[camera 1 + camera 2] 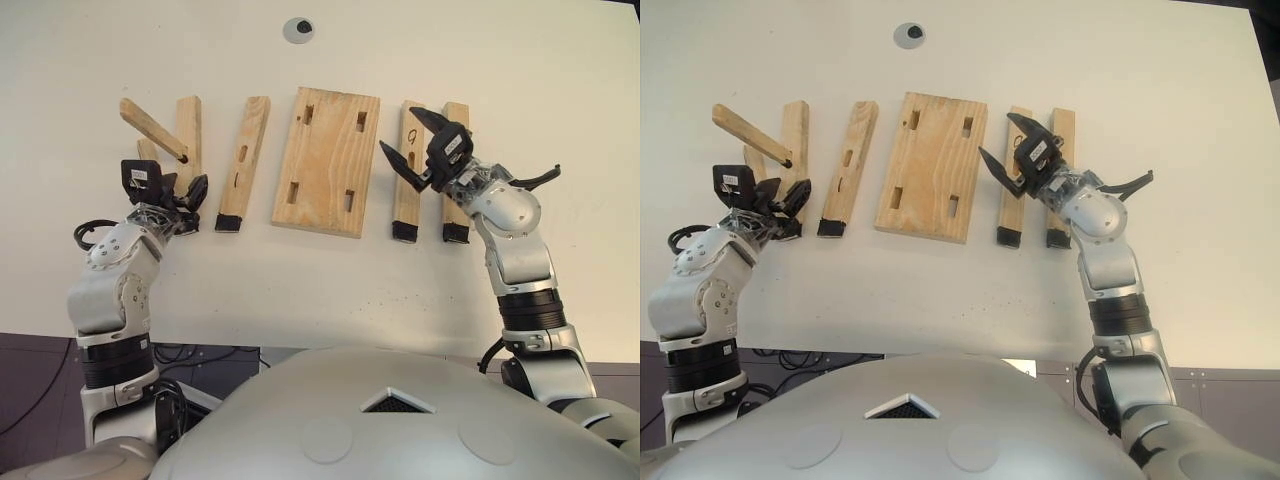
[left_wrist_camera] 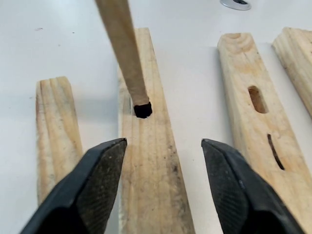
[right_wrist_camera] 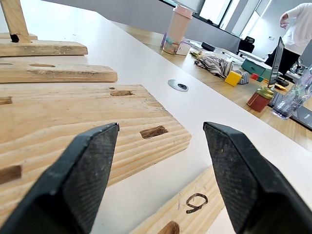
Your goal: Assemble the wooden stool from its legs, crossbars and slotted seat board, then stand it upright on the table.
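The seat board [image 1: 326, 160] lies flat on the white table [image 1: 540, 60], in the upper middle of my view. Two legs [image 1: 243, 160] lie on each side of it. At upper left, a crossbar [image 1: 150, 128] sticks up tilted from the far left leg [image 1: 189, 125]. My left gripper [image 1: 167, 178] is wide open around that leg. My right gripper [image 1: 397, 127] is wide open too, over the leg just right of the board.

Both arms reach forward, left hand [image 1: 181, 190] and right hand [image 1: 398, 128] each with fingers spread.

A round grey grommet [image 1: 298, 30] sits in the white table [image 1: 560, 90].
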You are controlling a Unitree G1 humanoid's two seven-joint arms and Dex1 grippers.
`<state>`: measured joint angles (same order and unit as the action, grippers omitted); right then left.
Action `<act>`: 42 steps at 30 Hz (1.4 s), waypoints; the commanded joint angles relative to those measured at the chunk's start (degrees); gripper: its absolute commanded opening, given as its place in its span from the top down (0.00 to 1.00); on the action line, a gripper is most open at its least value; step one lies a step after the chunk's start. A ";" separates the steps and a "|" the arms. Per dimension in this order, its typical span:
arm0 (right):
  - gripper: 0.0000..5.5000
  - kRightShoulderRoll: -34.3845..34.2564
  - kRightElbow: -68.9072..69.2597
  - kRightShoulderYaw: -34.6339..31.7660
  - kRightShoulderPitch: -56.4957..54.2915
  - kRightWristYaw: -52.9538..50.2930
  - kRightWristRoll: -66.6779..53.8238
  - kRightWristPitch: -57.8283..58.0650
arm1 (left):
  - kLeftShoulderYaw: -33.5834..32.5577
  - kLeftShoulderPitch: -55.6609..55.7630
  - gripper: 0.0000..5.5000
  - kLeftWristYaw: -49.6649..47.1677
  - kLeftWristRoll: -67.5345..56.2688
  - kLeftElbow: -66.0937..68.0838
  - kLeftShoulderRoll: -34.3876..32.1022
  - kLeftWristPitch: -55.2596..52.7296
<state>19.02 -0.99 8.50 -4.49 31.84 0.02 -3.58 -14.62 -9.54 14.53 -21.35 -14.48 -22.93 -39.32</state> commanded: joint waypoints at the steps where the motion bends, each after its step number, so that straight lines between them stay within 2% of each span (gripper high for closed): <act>1: 0.42 1.15 0.15 0.15 -0.14 0.40 0.43 0.69 | -1.02 0.55 0.49 -1.16 0.49 -0.17 0.33 -0.89; 9: 0.42 0.96 -0.35 0.17 -0.57 0.44 0.82 0.67 | 0.39 0.22 0.49 -0.49 -0.02 0.22 0.02 -5.62; 13: 0.42 0.75 -0.22 0.29 -0.70 0.39 0.88 0.74 | 1.68 0.09 0.61 0.05 1.50 0.98 -1.48 -7.51; 17: 0.42 0.39 -0.22 -0.27 -1.03 -0.06 0.43 0.78 | -1.99 5.21 0.64 -0.57 0.57 -0.75 0.50 1.03; 20: 0.42 -1.13 0.61 -2.65 -2.66 -0.30 -3.54 1.84 | -4.25 12.65 0.64 2.57 -6.85 -5.54 2.21 3.58; 22: 0.42 -3.60 2.59 -6.77 -5.64 0.47 -13.96 10.25 | -3.51 16.37 0.64 6.49 -16.93 -8.17 3.13 -1.90; 25: 0.42 -5.74 5.68 -15.07 -12.99 1.08 -41.47 33.90 | -3.22 19.39 0.64 8.87 -37.06 -9.16 5.87 -12.44; 27: 0.42 -3.64 5.58 -18.55 -17.26 2.61 -56.72 45.94 | -3.20 20.69 0.64 7.36 -45.32 -6.30 7.98 -16.34; 29: 0.39 -1.93 3.84 -20.17 -20.30 3.48 -64.80 53.77 | -3.15 21.24 0.64 5.54 -51.84 -4.09 9.46 -18.22; 35: 0.18 -1.81 -0.39 -20.85 -25.16 0.37 -76.27 67.43 | -0.25 21.54 0.64 1.65 -61.20 -2.12 10.38 -20.55; 42: 0.17 -3.42 -3.40 -20.59 -28.07 -3.08 -76.38 70.14 | 2.21 20.24 0.64 1.23 -67.13 -4.59 8.82 -20.03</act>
<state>16.25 -3.11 -12.16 -30.96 30.01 -76.53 65.75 -13.34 11.23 16.25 -86.81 -17.29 -13.24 -59.61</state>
